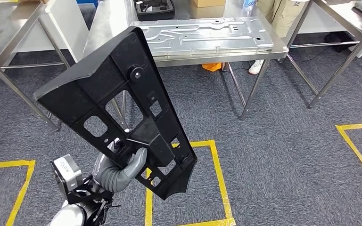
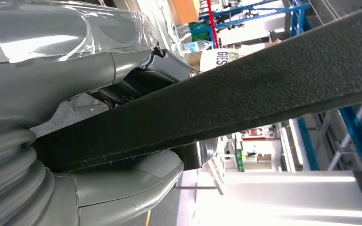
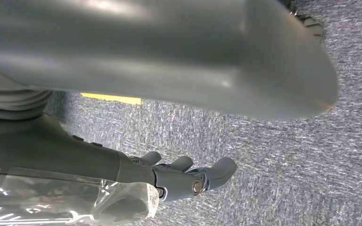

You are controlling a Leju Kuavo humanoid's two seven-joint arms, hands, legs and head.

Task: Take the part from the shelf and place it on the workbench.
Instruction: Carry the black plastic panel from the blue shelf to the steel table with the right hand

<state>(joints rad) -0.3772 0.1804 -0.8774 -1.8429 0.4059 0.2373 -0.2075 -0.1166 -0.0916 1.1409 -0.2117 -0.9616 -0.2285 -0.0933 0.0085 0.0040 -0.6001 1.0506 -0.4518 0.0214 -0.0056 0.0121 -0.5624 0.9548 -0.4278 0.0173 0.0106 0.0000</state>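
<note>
The left hand (image 1: 122, 167) grasps a large black plastic panel (image 1: 118, 101) near its lower end, the grey thumb pressed on the ribbed face while the darker fingers wrap behind it. The panel is held up in the air, tilted, its wide end high and toward the left, its narrow end low — well apart from any table. In the left wrist view the panel's rough black edge (image 2: 245, 89) runs across the frame, clamped between the thumb and the rest of the left hand (image 2: 75, 141).

Beyond the panel stands a steel workbench (image 1: 264, 51) carrying a flat pressed sheet of silver metal (image 1: 207, 34), with a black tray (image 1: 155, 8) and a cardboard box (image 1: 208, 3) farther back. Yellow tape (image 1: 217, 165) marks squares on the grey carpet (image 1: 287, 165).

The right hand (image 3: 184, 176) hangs over the carpet, holding nothing — its fingers apart and only lightly bent.
</note>
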